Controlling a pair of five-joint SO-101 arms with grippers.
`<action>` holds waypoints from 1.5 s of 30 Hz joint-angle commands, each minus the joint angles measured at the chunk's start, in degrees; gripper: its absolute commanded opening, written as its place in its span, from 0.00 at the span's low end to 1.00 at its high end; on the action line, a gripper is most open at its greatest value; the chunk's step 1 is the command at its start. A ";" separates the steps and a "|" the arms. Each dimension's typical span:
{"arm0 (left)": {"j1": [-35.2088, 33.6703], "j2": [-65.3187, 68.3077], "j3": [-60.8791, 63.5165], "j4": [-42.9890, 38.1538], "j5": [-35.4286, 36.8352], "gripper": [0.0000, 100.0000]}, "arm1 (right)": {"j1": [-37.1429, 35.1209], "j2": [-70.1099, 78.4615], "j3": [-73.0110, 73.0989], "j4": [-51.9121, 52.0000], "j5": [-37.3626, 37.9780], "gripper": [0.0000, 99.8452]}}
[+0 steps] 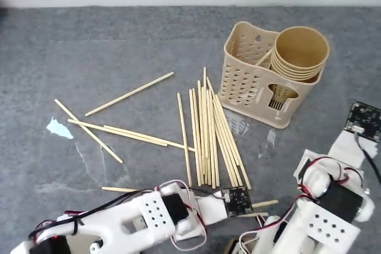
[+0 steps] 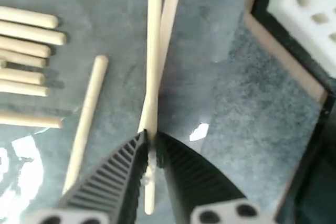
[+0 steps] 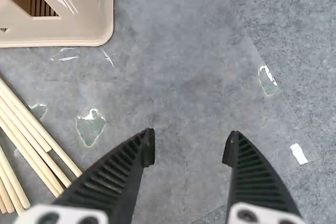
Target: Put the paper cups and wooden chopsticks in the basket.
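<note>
"Wooden chopsticks [image 1: 208, 138]: we log most in a loose pile on the table [image 1: 89, 52] just beside the basket [image 1: 241, 87], a few scattered farther off. Paper cups [image 1: 300, 52]?"
"Stacked inside the basket. Left gripper [image 2: 151, 137]?"
"We see its jaws pressed nearly together, pinching one chopstick [image 2: 153, 51] near its end, low over the table. A second stick [image 2: 170, 3] crosses it."
"Right gripper [image 3: 189, 148]?"
"We mark it spread wide, holding nothing, touching nothing, above bare table near the basket's base, with pile ends close by."
</note>
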 commanded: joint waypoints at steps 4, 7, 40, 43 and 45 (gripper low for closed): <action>-9.76 -0.44 -0.31 -0.44 -5.19 0.01 | 0.48 -1.01 -3.43 0.22 0.62 0.23; -12.48 -0.44 -0.57 0.79 -7.30 0.01 | 0.48 -1.01 -3.43 0.22 0.62 0.23; -14.59 0.09 -9.27 4.22 -1.85 0.30 | -3.21 -1.01 -3.25 0.75 0.35 0.23; -14.77 0.09 -6.73 -0.18 -1.76 0.30 | -3.21 -1.01 -2.99 0.84 0.44 0.23; -14.77 0.18 -6.29 -0.79 -1.76 0.30 | -3.21 -1.01 -2.99 0.84 0.44 0.23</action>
